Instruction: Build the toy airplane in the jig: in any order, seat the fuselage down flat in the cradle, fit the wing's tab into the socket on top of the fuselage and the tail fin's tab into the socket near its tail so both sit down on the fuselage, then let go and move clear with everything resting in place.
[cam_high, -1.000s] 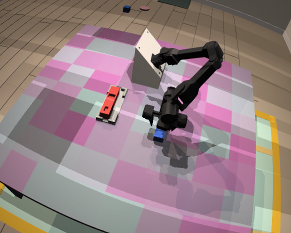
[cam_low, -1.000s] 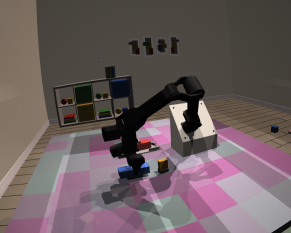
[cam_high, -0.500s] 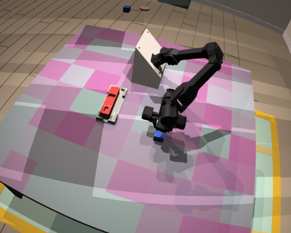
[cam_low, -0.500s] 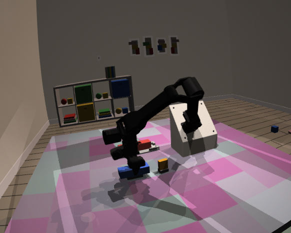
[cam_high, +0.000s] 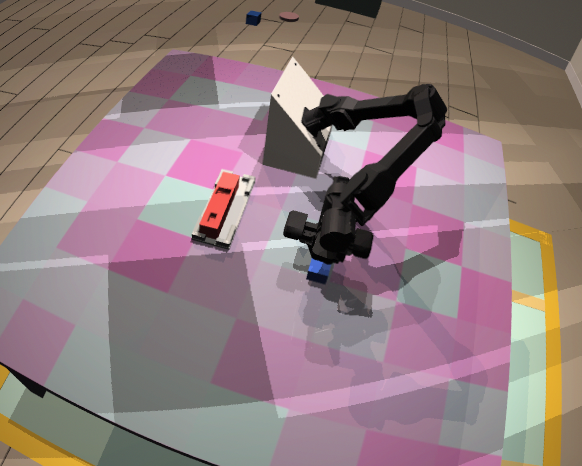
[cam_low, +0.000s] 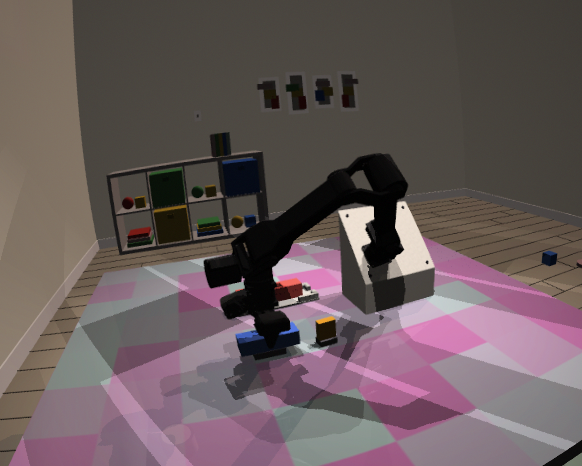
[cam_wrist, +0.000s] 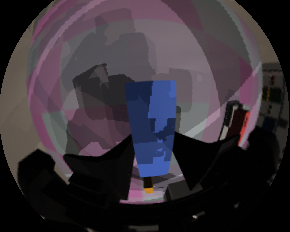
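Observation:
The red fuselage (cam_high: 218, 204) (cam_low: 290, 289) (cam_wrist: 245, 123) lies lengthwise in the white cradle (cam_high: 237, 211) (cam_low: 308, 297), with two dark sockets showing on top. My gripper (cam_low: 271, 342) (cam_wrist: 151, 133) is shut on the middle of the blue wing (cam_high: 318, 271) (cam_low: 245, 343) (cam_wrist: 154, 100), one finger on each side. The wing is level, with a dark piece directly under it; I cannot tell whether it is lifted. The orange tail fin (cam_low: 326, 328) (cam_wrist: 149, 190) stands upright on a dark base beyond one end of the wing. In the top view the arm hides the fin.
A tall wedge-shaped block (cam_high: 291, 142) (cam_low: 413, 285) with a pale sloped face stands behind the work area, as the arm's mount. The cradle lies to the left of the gripper in the top view. A shelf (cam_low: 190, 200) stands far back against the wall.

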